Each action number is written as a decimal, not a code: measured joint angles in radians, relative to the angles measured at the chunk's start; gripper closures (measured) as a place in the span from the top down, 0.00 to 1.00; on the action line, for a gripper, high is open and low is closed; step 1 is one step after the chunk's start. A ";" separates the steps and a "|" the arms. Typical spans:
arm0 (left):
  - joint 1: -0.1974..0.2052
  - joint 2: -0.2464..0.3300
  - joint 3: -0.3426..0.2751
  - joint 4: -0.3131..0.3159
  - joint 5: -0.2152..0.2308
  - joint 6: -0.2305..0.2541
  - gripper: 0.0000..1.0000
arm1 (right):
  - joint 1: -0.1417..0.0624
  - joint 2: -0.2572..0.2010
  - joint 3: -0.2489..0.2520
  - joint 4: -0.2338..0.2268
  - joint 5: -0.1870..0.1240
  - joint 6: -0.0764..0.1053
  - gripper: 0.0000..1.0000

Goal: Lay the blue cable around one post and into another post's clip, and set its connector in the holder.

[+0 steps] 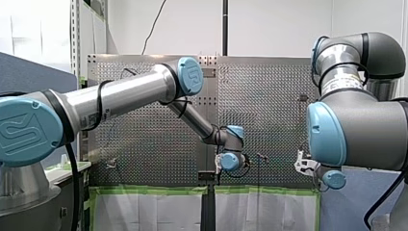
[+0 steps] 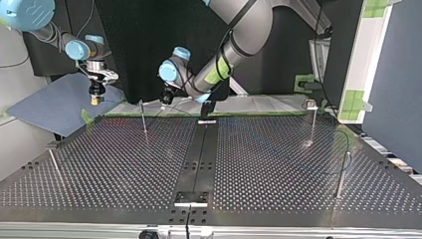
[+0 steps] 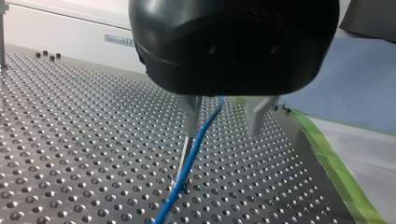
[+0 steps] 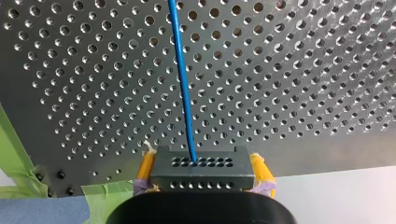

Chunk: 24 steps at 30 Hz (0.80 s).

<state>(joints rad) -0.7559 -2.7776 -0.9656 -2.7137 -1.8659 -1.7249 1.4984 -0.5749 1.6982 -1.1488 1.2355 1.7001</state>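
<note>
Gripping the grey connector (image 4: pixel 205 179) between its yellow pads (image 4: pixel 146 169), my right tool (image 4: pixel 203 168) is closed on the block's two sides, and the connector's holed face points ahead of the tool toward the perforated surface (image 4: pixel 299 79). The blue cable (image 4: pixel 183 84) leaves the middle of that face and runs straight ahead of the tool, over the surface and out of the right wrist view. Strips of green tape (image 4: pixel 14 154) edge the surface beside the tool. My left tool (image 3: pixel 222 130) hangs over the surface with its two metal fingers (image 3: pixel 256 114) spread apart, open and clamping nothing. The cable passes down through the gap between them, just beside one finger and clear of the other, then slants away under the tool to the surface. A thin metal rod seems to run alongside the cable just below that finger, though I cannot tell what it is. In the top view my left tool sits just beside a thin upright post (image 2: pixel 144 119), and my right tool hangs well apart from it, past the surface's corner, near a blue-grey sheet (image 2: pixel 50 107)
</note>
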 joint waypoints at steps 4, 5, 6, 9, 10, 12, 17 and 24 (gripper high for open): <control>-0.003 0.000 0.000 0.000 -0.010 -0.001 1.00 | 0.001 0.000 0.000 0.001 0.000 -0.001 0.00; -0.004 0.000 0.000 0.000 -0.011 0.000 1.00 | 0.002 0.000 0.000 0.001 0.000 -0.002 0.00; -0.005 0.001 0.000 -0.001 -0.012 0.000 1.00 | 0.003 0.000 0.000 0.001 -0.001 -0.003 0.00; -0.016 0.005 -0.001 -0.005 -0.009 0.011 1.00 | 0.010 0.000 0.000 -0.001 -0.009 -0.008 0.00; -0.022 0.006 -0.001 -0.006 -0.004 0.016 1.00 | 0.014 0.000 0.000 -0.002 -0.016 -0.009 0.00; -0.029 0.008 -0.002 -0.008 0.004 0.025 1.00 | 0.020 0.000 -0.001 -0.003 -0.028 -0.011 0.00; -0.047 0.032 -0.034 -0.005 0.014 0.043 1.00 | 0.036 0.000 -0.007 0.002 -0.051 -0.012 0.00; -0.047 0.047 -0.069 -0.005 0.000 0.039 1.00 | 0.038 0.000 -0.010 0.011 -0.051 -0.012 0.00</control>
<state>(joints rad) -0.8030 -2.7311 -1.0344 -2.7190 -1.8654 -1.6858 1.5367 -0.5747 1.6887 -1.1378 1.1842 1.6886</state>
